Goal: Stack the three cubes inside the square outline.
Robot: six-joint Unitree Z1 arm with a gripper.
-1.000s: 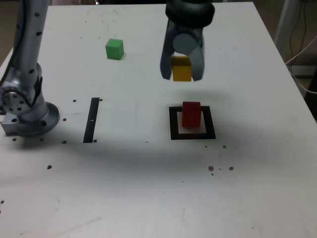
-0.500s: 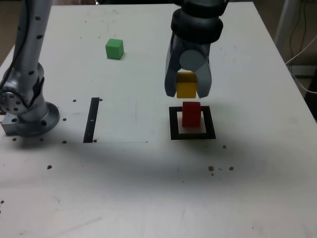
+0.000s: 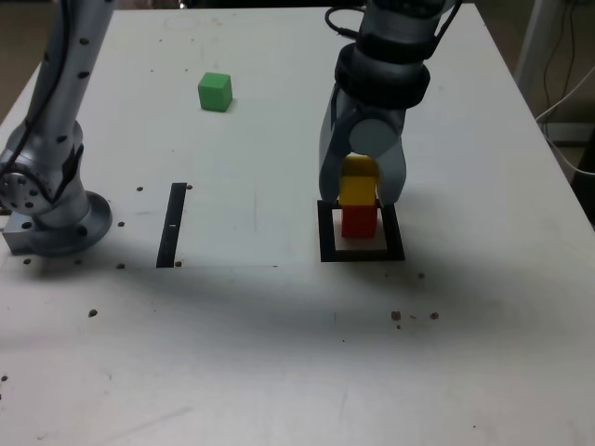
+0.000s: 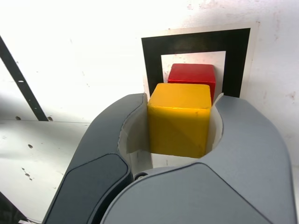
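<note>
Two of the three blocks are pretty much lined up at this point. Nearest the camera on the table there's just bare white surface with a few dark specks, then you hit the square outline with the red block sitting on its white middle. Right on top of that, or so close I can't tell if they're touching, is the yellow block, with the claw clamped on its two sides. The wrist view shows it best: yellow block pinched snug between the two grey fingers, red block peeking out just past it inside the black border. My guess is it's gripping from the sides so the bottom face stays free to land flat on the red one. A thin black strip lies off to the exterior view's left, near the arm's base. Way at the back the green block sits alone, well apart from the stack, so that one's not yet done.
</note>
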